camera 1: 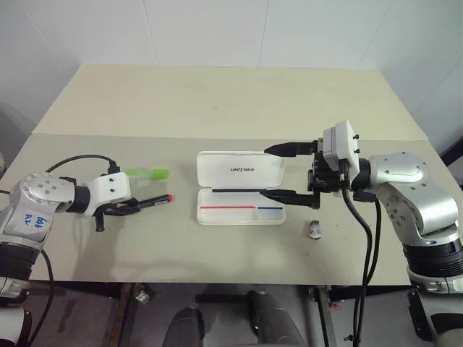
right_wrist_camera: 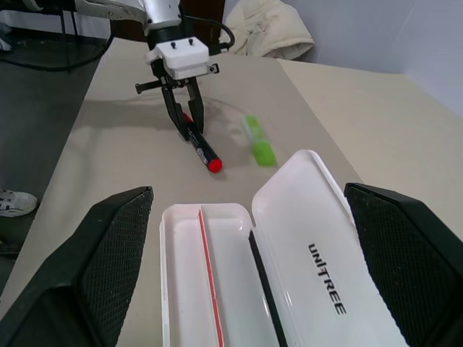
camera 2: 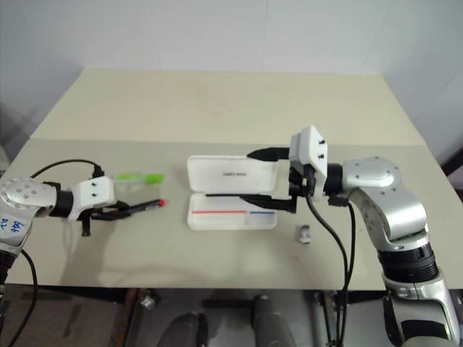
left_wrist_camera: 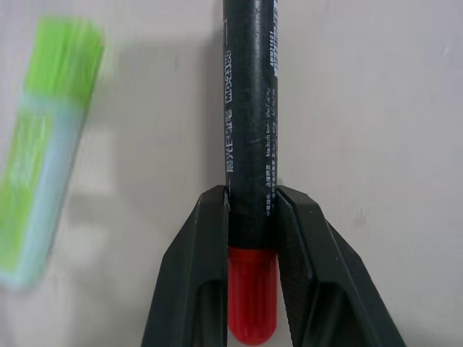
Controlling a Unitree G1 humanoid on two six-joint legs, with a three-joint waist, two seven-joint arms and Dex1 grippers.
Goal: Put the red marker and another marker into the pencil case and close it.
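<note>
On the beige table (camera 1: 217, 108), the left gripper (left_wrist_camera: 249, 217) clamped the red marker (left_wrist_camera: 249, 123) lengthwise between its jaws; the right gripper (camera 1: 289, 171) gaped.

Table (camera 1: 217, 101): pale beige top, seam across its middle. White panelled wall (camera 1: 217, 29) directly behind the table. Dark floor (right_wrist_camera: 36, 108) beside the table; cream cloth bundle (right_wrist_camera: 268, 32) beyond its far end.

Between your left gripper (camera 1: 137, 205) and the open pencil case (camera 1: 241, 187) the worktop (camera 1: 217, 101) lies bare; the right gripper (camera 1: 283, 172) straddles the case's far side.
</note>
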